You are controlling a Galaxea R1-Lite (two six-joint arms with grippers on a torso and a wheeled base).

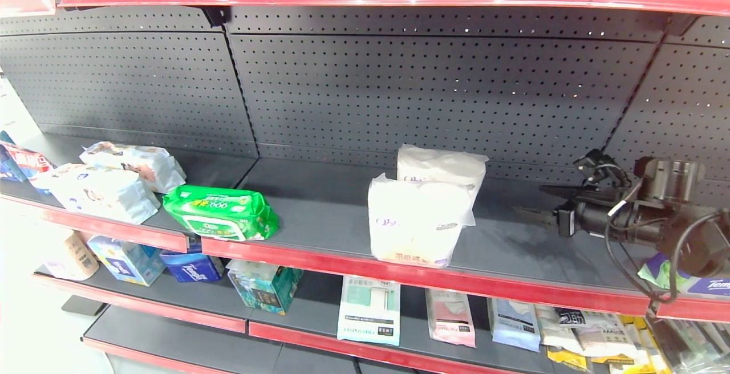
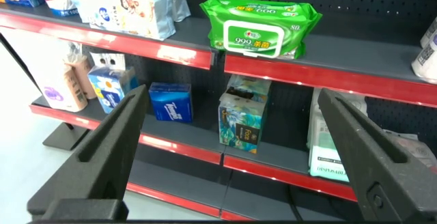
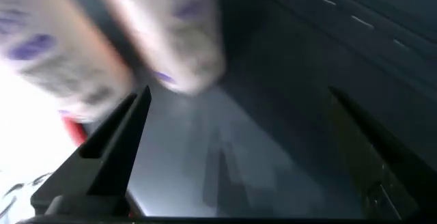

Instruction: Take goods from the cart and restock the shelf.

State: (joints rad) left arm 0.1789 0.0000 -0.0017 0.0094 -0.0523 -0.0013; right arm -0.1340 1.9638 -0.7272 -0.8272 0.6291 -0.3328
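In the head view, the right pincer (image 1: 530, 200) is seen spread and empty. It is held just above the shelf board (image 1: 319, 208), to the right of the white pack (image 1: 415, 223) and apart from it. The white pack stands upright at the board's red front edge. A second pack (image 1: 442, 171) is set directly behind it, with a gap between them. A green pack (image 1: 221, 213) is laid flat well to the left of the white pack, at the same edge. Blue-printed packs (image 1: 105, 191) are placed farther left still. A teal box (image 1: 265, 285) is kept one shelf below the white pack and to its left. A perforated back panel (image 1: 428, 89) rises behind the white pack.

In the left wrist view, the left pincer (image 2: 231, 94) is spread, with nothing held. It is kept in front of the shelves, lower than the green pack (image 2: 259, 26). A sliver of the white pack (image 2: 427, 46) is seen on the same board. The teal box (image 2: 242, 115) and a blue box (image 2: 171, 102) are seen one shelf below that board.

In the right wrist view, the right pincer (image 3: 239, 91) is spread over the dark shelf board (image 3: 239, 156). The white pack (image 3: 48, 60) and the second pack (image 3: 171, 39) are shown blurred beyond the tips, untouched.
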